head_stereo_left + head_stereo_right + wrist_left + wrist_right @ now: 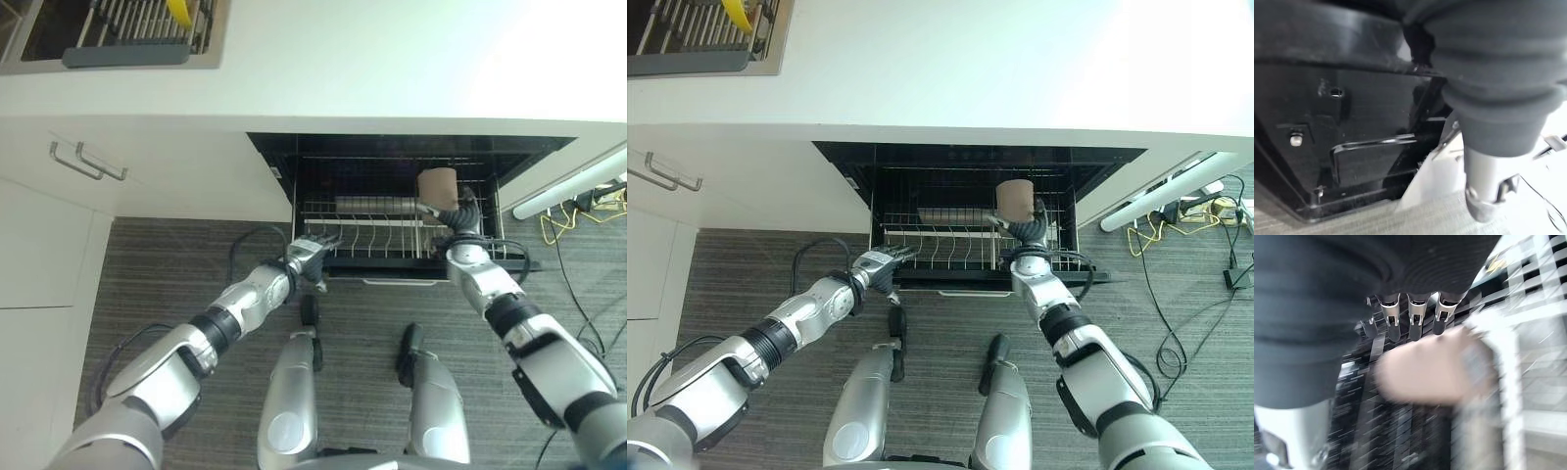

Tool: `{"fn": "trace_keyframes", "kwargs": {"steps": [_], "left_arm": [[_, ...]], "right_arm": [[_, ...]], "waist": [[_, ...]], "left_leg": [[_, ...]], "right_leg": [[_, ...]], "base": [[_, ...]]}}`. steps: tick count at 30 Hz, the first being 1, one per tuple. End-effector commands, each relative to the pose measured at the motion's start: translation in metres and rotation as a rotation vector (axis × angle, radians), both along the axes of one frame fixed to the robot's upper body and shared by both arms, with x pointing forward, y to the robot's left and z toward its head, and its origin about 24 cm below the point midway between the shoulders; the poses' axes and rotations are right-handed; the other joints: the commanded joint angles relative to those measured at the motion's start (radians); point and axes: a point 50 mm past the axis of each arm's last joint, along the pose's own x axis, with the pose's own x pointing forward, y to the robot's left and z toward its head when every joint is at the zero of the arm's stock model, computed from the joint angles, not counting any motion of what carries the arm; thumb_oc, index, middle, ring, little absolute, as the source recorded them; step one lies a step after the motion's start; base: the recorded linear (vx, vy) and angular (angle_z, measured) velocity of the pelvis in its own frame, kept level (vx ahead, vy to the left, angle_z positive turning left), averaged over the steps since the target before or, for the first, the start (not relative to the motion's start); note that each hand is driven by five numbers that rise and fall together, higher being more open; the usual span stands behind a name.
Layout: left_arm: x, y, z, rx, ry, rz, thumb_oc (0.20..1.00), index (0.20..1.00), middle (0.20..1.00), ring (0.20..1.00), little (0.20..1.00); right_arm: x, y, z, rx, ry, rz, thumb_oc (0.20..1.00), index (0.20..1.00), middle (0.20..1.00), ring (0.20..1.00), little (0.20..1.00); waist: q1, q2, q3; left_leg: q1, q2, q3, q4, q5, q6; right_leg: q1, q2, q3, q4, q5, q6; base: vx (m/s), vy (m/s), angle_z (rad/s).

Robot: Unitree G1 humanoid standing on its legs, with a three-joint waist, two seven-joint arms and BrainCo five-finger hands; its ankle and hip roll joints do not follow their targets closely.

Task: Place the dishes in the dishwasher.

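The left hand (312,253) rests at the front left corner of the pulled-out dishwasher rack (392,238), fingers reaching onto its wire rim; whether they are curled round the wire I cannot tell. To do this step well, that hand should steady the rack while the other draws back clear of it.

To the right, the right hand (1027,231) is over the rack's right side with its fingers spread open beside a tan cup (1015,199), which stands just beyond the fingertips, above the wires. The cup should probably be left in the rack, already let go, and the hand drawn back clear of it.

The eye views give the whole layout: the rack, both hands, the white counter (392,69) above. The right wrist view shows what they cannot: the fingers (1415,316) open beside the cup (1425,372) from close by. The left wrist view shows the dishwasher's dark side wall (1342,112) beside that hand.
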Motion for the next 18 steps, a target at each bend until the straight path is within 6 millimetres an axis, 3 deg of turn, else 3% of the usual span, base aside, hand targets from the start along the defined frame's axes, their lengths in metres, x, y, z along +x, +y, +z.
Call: {"fn": "trace_keyframes", "kwargs": {"steps": [1, 7, 9, 13, 14, 18], "left_arm": [[-0.043, 0.051, -0.075, 0.077, 0.197, 0.272, 1.000, 1.000, 1.000, 1.000, 1.000], [-0.048, 0.052, -0.059, -0.210, -0.030, 0.351, 1.000, 1.000, 1.000, 1.000, 1.000], [-0.048, 0.053, -0.055, -0.244, -0.065, 0.360, 1.000, 1.000, 1.000, 1.000, 1.000], [-0.051, 0.058, -0.027, -0.370, -0.209, 0.358, 1.000, 1.000, 1.000, 1.000, 1.000], [-0.054, 0.065, -0.011, -0.419, -0.268, 0.350, 1.000, 1.000, 1.000, 1.000, 1.000], [-0.064, 0.076, 0.022, -0.545, -0.429, 0.309, 1.000, 1.000, 1.000, 1.000, 1.000]], "right_arm": [[-0.008, -0.012, 0.024, 0.070, -0.216, -0.023, 1.000, 1.000, 1.000, 1.000, 1.000], [-0.057, -0.013, 0.027, 0.133, -0.409, 0.145, 1.000, 1.000, 1.000, 1.000, 1.000], [-0.063, -0.015, 0.029, 0.131, -0.437, 0.163, 1.000, 1.000, 1.000, 1.000, 1.000], [-0.079, -0.027, 0.035, 0.130, -0.477, 0.199, 1.000, 1.000, 1.000, 1.000, 1.000], [-0.084, -0.033, 0.034, 0.131, -0.476, 0.201, 1.000, 1.000, 1.000, 1.000, 1.000], [-0.094, -0.039, 0.023, 0.147, -0.437, 0.207, 1.000, 1.000, 1.000, 1.000, 1.000]], "waist": [[-0.045, -0.013, 0.083], [-0.075, -0.008, 0.083], [-0.079, -0.003, 0.083], [-0.082, 0.015, 0.080], [-0.082, 0.022, 0.067], [-0.079, 0.030, 0.029]], "left_leg": [[0.036, 0.004, -0.026, 0.030, -0.126, 0.000], [0.080, 0.003, 0.003, 0.005, -0.119, 0.001], [0.091, 0.002, 0.010, -0.001, -0.117, 0.000], [0.142, -0.004, 0.027, -0.030, -0.113, -0.005], [0.161, -0.006, 0.035, -0.045, -0.112, -0.007], [0.206, 0.000, 0.051, -0.077, -0.104, -0.014]], "right_leg": [[-0.032, 0.004, 0.031, -0.056, 0.081, 0.024], [-0.005, 0.001, 0.044, -0.064, 0.075, 0.028], [0.005, 0.000, 0.043, -0.069, 0.075, 0.028], [0.051, -0.005, 0.034, -0.092, 0.070, 0.033], [0.072, -0.004, 0.029, -0.105, 0.066, 0.033], [0.132, -0.008, 0.005, -0.140, 0.059, 0.031]], "base": [[0.01, 0.058, -0.06], [0.01, 0.060, -0.11], [0.01, 0.059, -0.14], [0.01, 0.060, -0.07], [0.02, 0.053, -0.01], [0.04, 0.002, 0.00]]}}
